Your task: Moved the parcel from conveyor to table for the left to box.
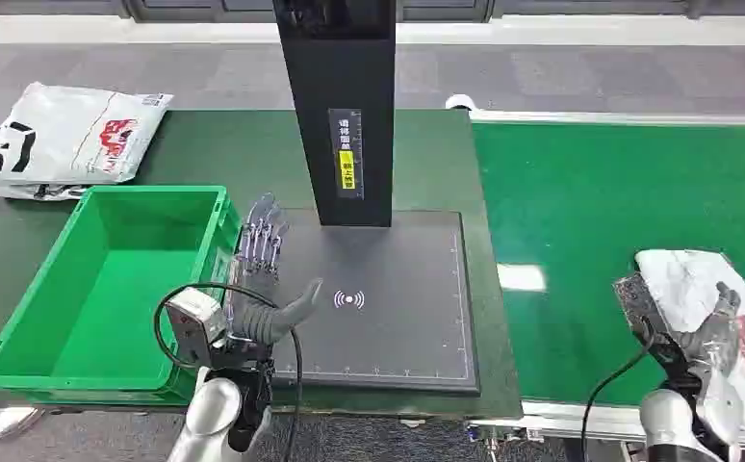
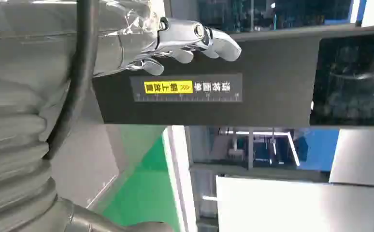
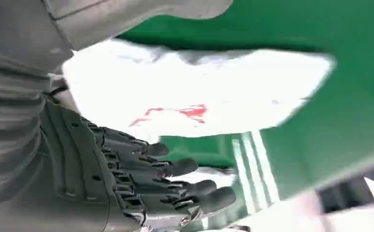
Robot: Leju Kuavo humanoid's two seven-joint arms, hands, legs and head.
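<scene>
Head view shows the parcel (image 1: 706,308) lying on the conveyor (image 1: 600,231), with the right hand (image 1: 701,337) at it, fingers spread and thumb across its top; a firm grip cannot be told. The pickup step seems underway: next comes closing, lifting, and carrying to the table (image 1: 388,318). The left hand (image 1: 258,279) hovers open beside the box (image 1: 99,279).
</scene>
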